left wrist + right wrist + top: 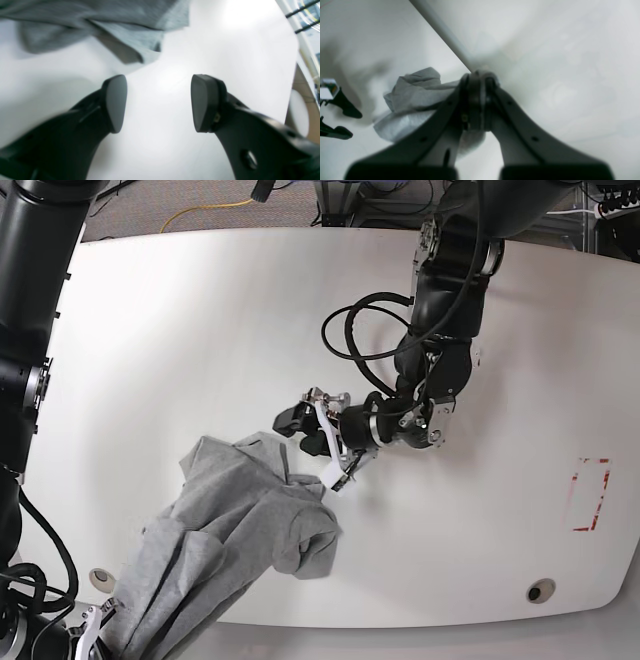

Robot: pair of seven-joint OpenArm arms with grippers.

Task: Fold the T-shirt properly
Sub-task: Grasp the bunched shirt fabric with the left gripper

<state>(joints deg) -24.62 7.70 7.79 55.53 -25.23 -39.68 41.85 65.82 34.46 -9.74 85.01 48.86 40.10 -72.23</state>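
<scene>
- White tabletop (200, 310) fills the scene; a red rectangle mark (591, 494) sits at its right side.
- My T-shirt (240, 530), heather-grey, lies bunched at the near-left, trailing off the near edge toward my right arm.
- My right gripper (476, 100) is pressed together, clamped on a fold of the T-shirt's cloth, held high at the near-left corner.
- My left gripper (312, 432) has its pads apart and empty, hovering just beside the shirt's far edge; that arm reaches in from the far side, wrist bent leftward.
- I judge this the spreading step: the shirt isn't flat yet.
- Next I'd need to pinch a free edge with my left gripper and pull the cloth open.
</scene>
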